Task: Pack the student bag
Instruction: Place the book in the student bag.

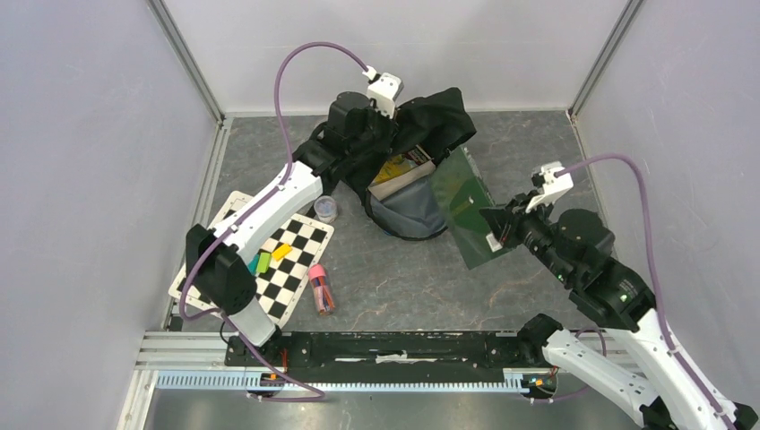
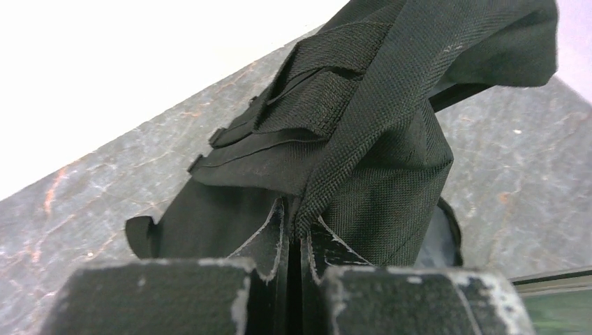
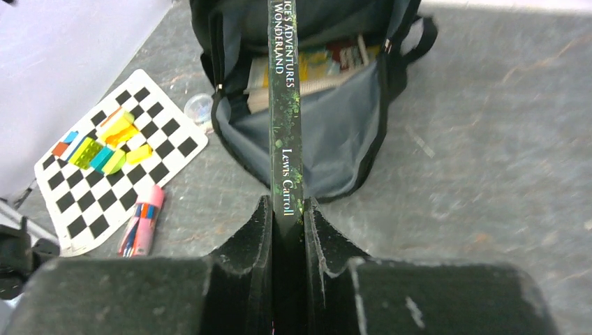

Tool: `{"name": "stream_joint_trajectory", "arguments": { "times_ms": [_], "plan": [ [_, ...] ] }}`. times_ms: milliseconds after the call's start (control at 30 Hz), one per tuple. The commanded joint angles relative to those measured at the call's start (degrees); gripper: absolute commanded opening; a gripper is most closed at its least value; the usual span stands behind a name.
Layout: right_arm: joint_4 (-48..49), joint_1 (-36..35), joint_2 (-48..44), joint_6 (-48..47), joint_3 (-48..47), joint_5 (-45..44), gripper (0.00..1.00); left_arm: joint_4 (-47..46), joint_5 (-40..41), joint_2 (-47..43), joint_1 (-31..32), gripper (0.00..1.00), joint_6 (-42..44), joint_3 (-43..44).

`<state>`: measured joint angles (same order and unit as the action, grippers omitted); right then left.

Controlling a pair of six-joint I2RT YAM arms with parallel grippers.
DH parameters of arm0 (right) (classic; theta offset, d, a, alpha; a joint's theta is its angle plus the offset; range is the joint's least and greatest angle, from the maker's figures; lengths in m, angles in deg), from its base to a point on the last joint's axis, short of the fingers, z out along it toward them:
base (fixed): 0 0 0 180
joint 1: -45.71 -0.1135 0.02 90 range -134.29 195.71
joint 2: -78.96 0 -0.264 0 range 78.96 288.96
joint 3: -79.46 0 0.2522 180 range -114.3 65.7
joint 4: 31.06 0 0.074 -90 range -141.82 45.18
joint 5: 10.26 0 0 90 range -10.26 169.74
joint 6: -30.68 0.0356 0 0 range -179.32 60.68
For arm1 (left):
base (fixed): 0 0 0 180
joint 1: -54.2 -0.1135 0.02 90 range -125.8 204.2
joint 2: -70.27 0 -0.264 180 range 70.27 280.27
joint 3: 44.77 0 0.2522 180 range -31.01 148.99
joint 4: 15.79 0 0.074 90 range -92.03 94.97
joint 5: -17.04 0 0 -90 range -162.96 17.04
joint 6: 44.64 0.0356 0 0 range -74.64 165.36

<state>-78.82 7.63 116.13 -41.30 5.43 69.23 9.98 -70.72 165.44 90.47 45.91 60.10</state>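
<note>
The black student bag (image 1: 439, 121) lies open at the back middle, its grey lining (image 1: 414, 215) showing, with a yellow book (image 1: 401, 170) inside. My left gripper (image 1: 358, 121) is shut on a strap of the bag (image 2: 363, 132) and holds the bag's upper edge up. My right gripper (image 1: 497, 235) is shut on a dark green book (image 1: 466, 206), Alice's Adventures in Wonderland by its spine (image 3: 285, 105), held on edge just above the bag's opening (image 3: 328, 132). The bag's mouth faces the right wrist camera.
A checkered board (image 1: 285, 260) with coloured blocks (image 1: 262, 262) lies at the left. A pink pen pouch (image 1: 321, 288) lies beside it, and a small clear cup (image 1: 326, 209) stands near the bag. Grey walls close in left and right.
</note>
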Motion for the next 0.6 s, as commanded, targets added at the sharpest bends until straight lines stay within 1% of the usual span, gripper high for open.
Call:
{"name": "stream_joint_trajectory", "arguments": {
  "times_ms": [0,100,200,367,567],
  "plan": [
    [8.6,0.2,-2.9,12.0,7.6,2.1,0.00,-4.8,-8.0,-5.3,-1.8,0.02,-7.4,-0.2],
    [15.0,0.2,-4.4,20.2,13.9,3.0,0.00,-7.4,-11.6,-7.6,-2.5,0.02,-8.3,-2.7],
    [20.9,0.2,-3.9,27.5,18.4,2.0,0.00,-7.5,-12.9,-8.8,-3.0,0.02,-7.7,-4.3],
    [30.3,0.2,-2.7,37.2,22.7,-3.4,0.00,-9.2,-17.1,-10.6,-4.0,0.02,-7.9,-7.5],
    [37.3,0.2,-0.5,47.1,25.4,-9.0,0.00,-11.7,-19.3,-12.4,-4.3,0.02,-8.1,-10.4]
  ]
}}
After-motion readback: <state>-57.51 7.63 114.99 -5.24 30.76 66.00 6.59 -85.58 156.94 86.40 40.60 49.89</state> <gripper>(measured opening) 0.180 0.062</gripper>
